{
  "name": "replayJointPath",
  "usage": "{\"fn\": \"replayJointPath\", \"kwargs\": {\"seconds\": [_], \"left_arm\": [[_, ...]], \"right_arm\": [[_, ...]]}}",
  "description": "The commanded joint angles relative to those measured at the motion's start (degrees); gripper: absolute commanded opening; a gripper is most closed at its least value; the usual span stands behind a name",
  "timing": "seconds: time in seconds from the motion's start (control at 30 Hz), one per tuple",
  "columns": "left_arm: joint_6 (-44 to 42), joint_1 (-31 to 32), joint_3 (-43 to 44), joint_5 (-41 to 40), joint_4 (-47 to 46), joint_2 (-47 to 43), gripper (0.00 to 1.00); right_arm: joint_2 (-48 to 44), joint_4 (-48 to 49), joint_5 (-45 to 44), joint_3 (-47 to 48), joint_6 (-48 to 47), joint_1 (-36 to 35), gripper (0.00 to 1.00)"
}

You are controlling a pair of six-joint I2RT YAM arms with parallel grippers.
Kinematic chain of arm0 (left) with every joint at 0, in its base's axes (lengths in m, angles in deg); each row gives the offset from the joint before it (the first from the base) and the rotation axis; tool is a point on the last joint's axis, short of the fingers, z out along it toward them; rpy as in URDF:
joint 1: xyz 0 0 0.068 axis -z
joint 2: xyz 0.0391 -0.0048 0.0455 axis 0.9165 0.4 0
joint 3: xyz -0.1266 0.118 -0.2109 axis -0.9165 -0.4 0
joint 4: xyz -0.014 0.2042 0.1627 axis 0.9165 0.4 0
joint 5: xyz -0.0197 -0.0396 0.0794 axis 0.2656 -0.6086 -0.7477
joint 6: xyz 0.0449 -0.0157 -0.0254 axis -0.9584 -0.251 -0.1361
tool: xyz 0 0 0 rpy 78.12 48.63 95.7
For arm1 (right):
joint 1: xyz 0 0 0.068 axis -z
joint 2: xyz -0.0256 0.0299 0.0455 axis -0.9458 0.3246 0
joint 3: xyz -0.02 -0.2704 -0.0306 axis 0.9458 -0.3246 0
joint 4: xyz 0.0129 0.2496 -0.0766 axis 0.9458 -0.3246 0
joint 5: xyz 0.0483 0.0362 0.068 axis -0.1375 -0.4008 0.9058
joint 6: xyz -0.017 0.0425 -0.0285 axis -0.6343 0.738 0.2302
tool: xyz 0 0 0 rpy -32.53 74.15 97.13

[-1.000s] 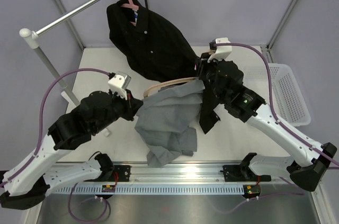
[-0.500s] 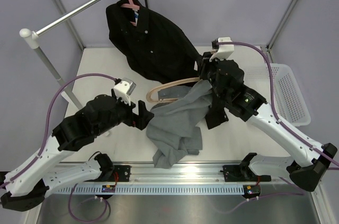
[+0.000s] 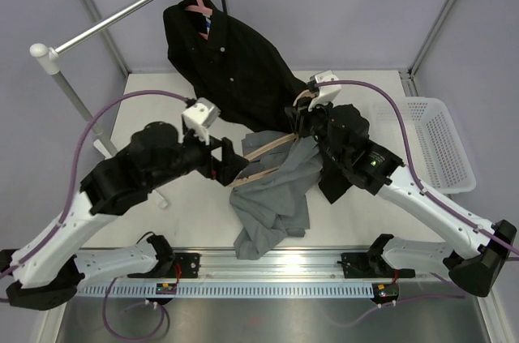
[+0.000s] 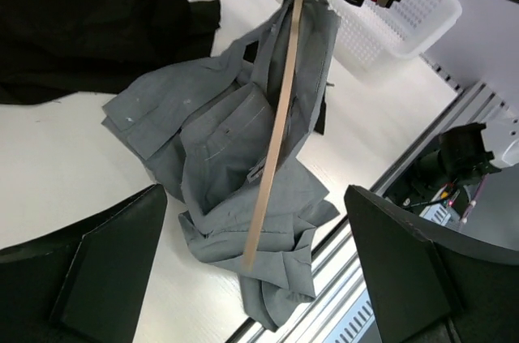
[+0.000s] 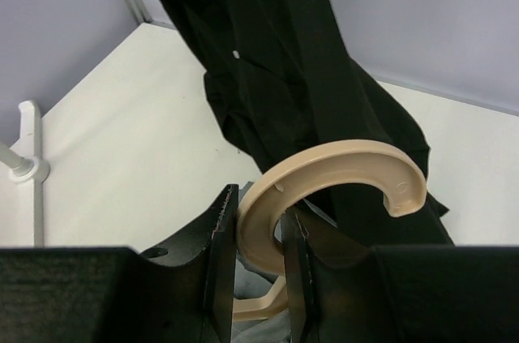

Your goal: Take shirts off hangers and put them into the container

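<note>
Right gripper (image 5: pixel 258 215) clamped on beige hanger (image 5: pixel 340 166) hook. Hanger axis 2-to-8 o'clock, top view. Left gripper (image 3: pixel 230 166) wide open, empty, nearer grey shirt (image 3: pixel 272 201). Shirt heaped on desk (image 3: pixel 154 108) at its 4 o'clock. Container (image 3: pixel 422 105) at shirt's 2–3 o'clock.

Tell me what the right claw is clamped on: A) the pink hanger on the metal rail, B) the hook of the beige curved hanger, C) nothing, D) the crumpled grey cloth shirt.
B: the right wrist view shows the right claw pinching the hook of the beige curved hanger between its fingers.
</note>
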Motion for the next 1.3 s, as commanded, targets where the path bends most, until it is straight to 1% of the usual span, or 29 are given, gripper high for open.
{"fn": "replayJointPath", "kwargs": {"seconds": [0.0,0.1,0.3,0.33,0.4,0.43,0.47,0.53,0.57,0.63,0.67,0.77,0.8,0.83,0.87,0.9,0.93,0.97,1.03,1.13,1.27], "left_arm": [[-1.7,-0.1,1.7,7.0,-1.3,8.1,0.95],[-1.7,-0.1,3.2,8.0,-1.3,12.1,0.91],[-2.3,-0.1,3.8,7.9,-1.2,14.9,0.76],[-2.2,-0.1,3.7,8.1,-1.2,15.1,0.69],[-1.9,-0.1,3.2,8.3,-1.2,15.3,0.61],[-1.9,-0.1,3.0,8.2,-1.3,15.3,0.54],[-1.9,-0.1,2.9,7.9,-1.3,15.3,0.41],[-1.8,-0.1,2.4,7.4,-1.2,15.3,0.26],[-1.7,-0.1,2.3,7.1,-1.2,15.2,0.13],[-1.7,-0.1,2.2,7.1,-1.2,15.2,0.03],[-1.7,-0.1,2.1,7.2,-1.2,15.0,0.0],[-1.8,-0.1,1.5,6.9,-1.2,14.3,0.0],[-1.9,-0.1,1.2,6.7,-1.2,13.3,0.0],[-2.0,-0.1,1.0,6.4,-1.2,12.5,0.0],[-2.0,-0.1,0.2,5.3,-1.1,11.6,0.0],[-1.9,-0.1,-0.1,5.1,-1.1,9.7,0.0],[-1.9,-0.1,-0.6,3.1,-1.0,8.6,0.0],[-1.5,-0.1,-1.5,2.7,-0.9,7.5,0.0],[-1.1,-0.1,-2.5,1.7,-0.5,4.5,0.0],[0.1,-0.1,-5.0,-0.3,1.1,1.5,0.0],[1.0,-0.1,-7.0,-2.7,2.6,-0.1,0.0]], "right_arm": [[0.0,4.6,2.2,1.8,-2.1,-1.8,0.0],[0.6,4.7,2.2,1.9,-2.6,-2.8,0.0],[1.4,5.2,2.2,2.0,-3.3,-4.2,0.0],[1.5,5.3,2.2,2.1,-3.3,-4.3,0.0],[1.5,5.4,2.2,2.0,-3.3,-4.3,0.0],[1.5,5.5,2.4,2.0,-3.3,-4.4,0.0],[1.5,5.5,2.4,2.1,-3.3,-4.4,0.0],[1.6,5.5,2.7,2.3,-3.3,-4.6,0.0],[1.8,5.4,2.9,2.5,-3.3,-4.6,0.0],[1.9,5.4,3.0,2.6,-3.3,-4.8,0.0],[2.0,5.4,3.0,2.6,-3.3,-4.9,0.0],[1.7,5.4,3.3,2.2,-3.2,-5.1,0.0],[1.6,5.2,3.8,2.0,-2.9,-5.2,0.02],[1.5,4.6,4.4,1.9,-2.6,-5.1,0.08],[1.1,3.3,5.3,2.0,-1.6,-5.1,0.2],[0.8,0.0,5.7,2.2,-0.8,-5.1,0.45],[0.6,-1.4,5.7,2.2,0.0,-5.1,0.54],[-0.6,-2.6,5.0,1.4,2.1,-5.1,0.62],[-2.4,-4.8,3.6,-0.2,4.4,-5.1,0.73],[-7.2,-8.2,0.4,-3.7,9.6,-5.0,0.78],[-11.5,-9.3,-1.1,-7.0,13.2,-5.1,0.85]]}}
